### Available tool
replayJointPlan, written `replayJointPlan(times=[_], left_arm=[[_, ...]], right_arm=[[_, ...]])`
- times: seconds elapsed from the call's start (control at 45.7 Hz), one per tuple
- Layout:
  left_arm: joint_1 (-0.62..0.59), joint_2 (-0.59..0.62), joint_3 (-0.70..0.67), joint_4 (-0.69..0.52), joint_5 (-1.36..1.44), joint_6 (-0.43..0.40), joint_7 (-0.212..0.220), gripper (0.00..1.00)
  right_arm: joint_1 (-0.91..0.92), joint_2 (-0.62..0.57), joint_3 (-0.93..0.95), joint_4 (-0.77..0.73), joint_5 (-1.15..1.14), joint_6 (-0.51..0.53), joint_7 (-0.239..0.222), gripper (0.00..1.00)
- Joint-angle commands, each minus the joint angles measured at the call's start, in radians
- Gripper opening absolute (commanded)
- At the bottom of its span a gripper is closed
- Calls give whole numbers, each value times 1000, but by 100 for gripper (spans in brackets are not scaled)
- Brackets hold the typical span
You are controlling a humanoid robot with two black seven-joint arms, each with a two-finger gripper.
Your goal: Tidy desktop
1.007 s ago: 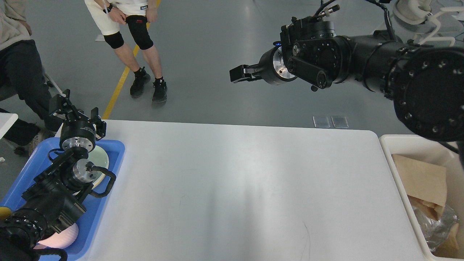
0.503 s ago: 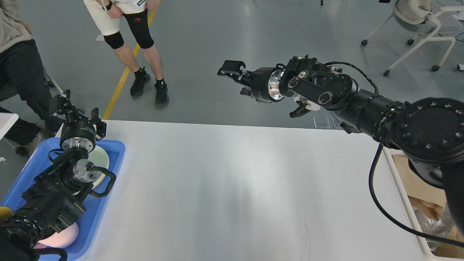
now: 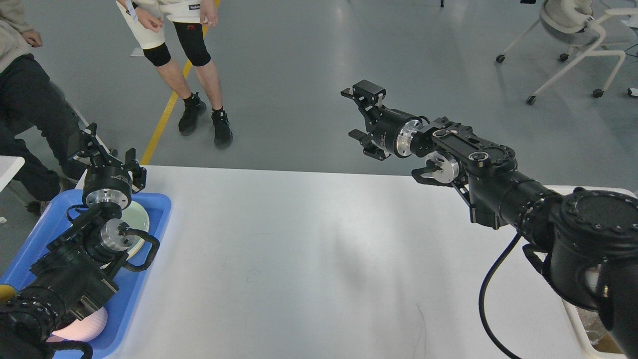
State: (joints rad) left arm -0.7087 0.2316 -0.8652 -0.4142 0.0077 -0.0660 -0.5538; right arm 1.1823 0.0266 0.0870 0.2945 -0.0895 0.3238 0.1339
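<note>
White, smooth, rigid rectangular desk offers nothing to grasp; our right pincer gapes wide, our left pincer spread, both empty.

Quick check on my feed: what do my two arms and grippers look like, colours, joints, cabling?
Both arms are matte black with round, bolt-ringed joints and silver metal wrist flanges. The left gripper and right gripper are black, two-fingered. A loose black cable loops beside each arm.
</note>
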Motion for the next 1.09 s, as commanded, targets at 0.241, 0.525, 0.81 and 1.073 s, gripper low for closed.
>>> replayJointPlan(times=[0.241, 0.525, 0.81, 1.073], left_arm=[[0, 0, 0, 0, 0, 0, 0, 96], [0, 0, 0, 0, 0, 0, 0, 96], [0, 0, 0, 0, 0, 0, 0, 96], [0, 0, 0, 0, 0, 0, 0, 96]], right_arm=[[-102, -25, 313, 9, 2, 6, -4, 100], [-119, 4, 390, 9, 10, 0, -3, 100], [-148, 59, 507, 9, 96, -8, 0, 100], [-194, 61, 591, 9, 99, -6, 1, 100]])
